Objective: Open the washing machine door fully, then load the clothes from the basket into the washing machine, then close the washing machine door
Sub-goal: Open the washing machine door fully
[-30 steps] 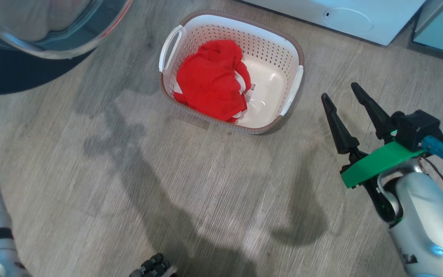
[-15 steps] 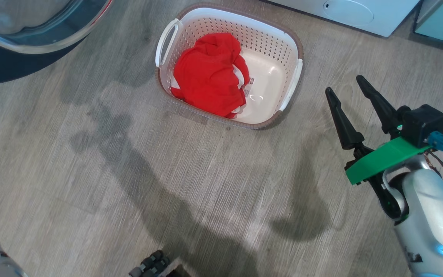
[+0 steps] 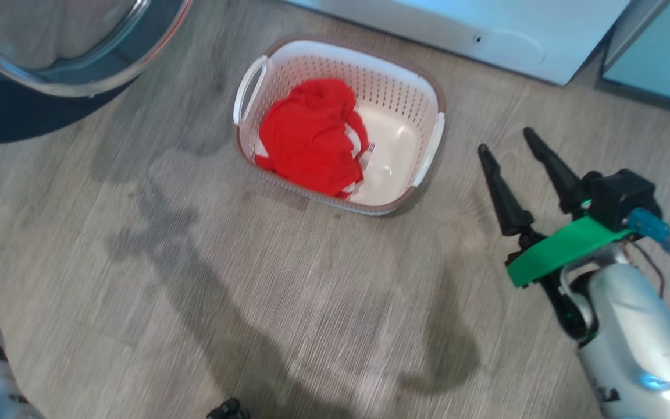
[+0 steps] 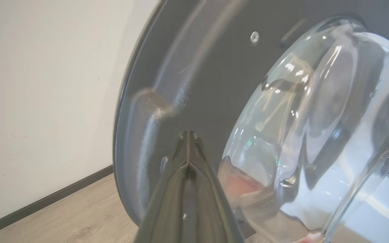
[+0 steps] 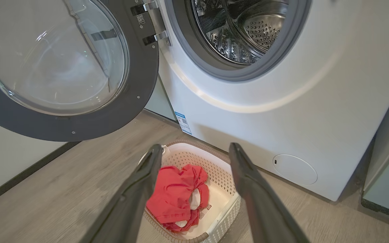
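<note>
Red soft clothes (image 3: 306,137) lie in the cream plastic basket (image 3: 396,87). Right gripper's (image 3: 505,140) fingers are apart; left gripper's (image 4: 188,134) together.

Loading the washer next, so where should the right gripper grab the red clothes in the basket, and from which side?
Take the clothes at the raised, bunched fold in the middle of the heap, coming straight down from above, because the basket walls block every sideways approach. The right gripper is open and probably wide enough to straddle that fold.
</note>
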`<state>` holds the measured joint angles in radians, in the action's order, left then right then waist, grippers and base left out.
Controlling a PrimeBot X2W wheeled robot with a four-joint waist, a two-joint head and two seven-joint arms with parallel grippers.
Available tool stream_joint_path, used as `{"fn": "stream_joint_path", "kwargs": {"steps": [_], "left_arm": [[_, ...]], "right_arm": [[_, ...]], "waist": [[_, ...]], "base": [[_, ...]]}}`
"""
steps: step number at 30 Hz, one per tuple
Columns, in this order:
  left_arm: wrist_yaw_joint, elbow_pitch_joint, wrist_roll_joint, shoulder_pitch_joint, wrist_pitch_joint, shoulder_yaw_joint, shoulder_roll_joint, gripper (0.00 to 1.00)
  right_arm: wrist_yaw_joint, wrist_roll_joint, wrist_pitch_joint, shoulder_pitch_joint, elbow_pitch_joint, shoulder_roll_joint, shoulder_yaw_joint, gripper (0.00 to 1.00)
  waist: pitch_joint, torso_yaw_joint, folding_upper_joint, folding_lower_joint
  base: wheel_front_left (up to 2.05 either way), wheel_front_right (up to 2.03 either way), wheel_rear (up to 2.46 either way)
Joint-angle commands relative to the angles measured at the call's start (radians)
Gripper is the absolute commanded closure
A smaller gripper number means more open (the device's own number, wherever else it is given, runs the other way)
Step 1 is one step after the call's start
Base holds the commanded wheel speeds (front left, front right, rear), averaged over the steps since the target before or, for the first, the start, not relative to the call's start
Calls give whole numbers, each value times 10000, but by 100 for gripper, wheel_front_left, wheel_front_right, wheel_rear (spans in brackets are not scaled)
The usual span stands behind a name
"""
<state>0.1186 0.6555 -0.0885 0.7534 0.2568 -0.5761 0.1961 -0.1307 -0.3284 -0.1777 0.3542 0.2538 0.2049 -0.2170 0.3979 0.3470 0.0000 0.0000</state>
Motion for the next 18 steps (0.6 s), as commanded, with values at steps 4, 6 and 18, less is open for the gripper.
{"fn": "stream_joint_path", "kwargs": {"steps": [4, 6, 18], "left_arm": [[63, -517, 151, -451, 49, 127, 496, 100], [85, -608, 201, -683, 49, 318, 433, 100], [118, -1800, 79, -2978, 49, 2165, -211, 100]], "right_arm": [[0, -210, -324, -64, 69, -356, -333, 0], [0, -363, -444, -45, 313, -484, -354, 0], [0, -883, -833, -225, 1236, -970, -546, 0]], "waist": [[-575, -264, 0, 0], [-831, -389, 0, 0], [-2620, -1793, 0, 0]], "base": [[0, 0, 0], [0, 0, 0], [0, 0, 0]]}}
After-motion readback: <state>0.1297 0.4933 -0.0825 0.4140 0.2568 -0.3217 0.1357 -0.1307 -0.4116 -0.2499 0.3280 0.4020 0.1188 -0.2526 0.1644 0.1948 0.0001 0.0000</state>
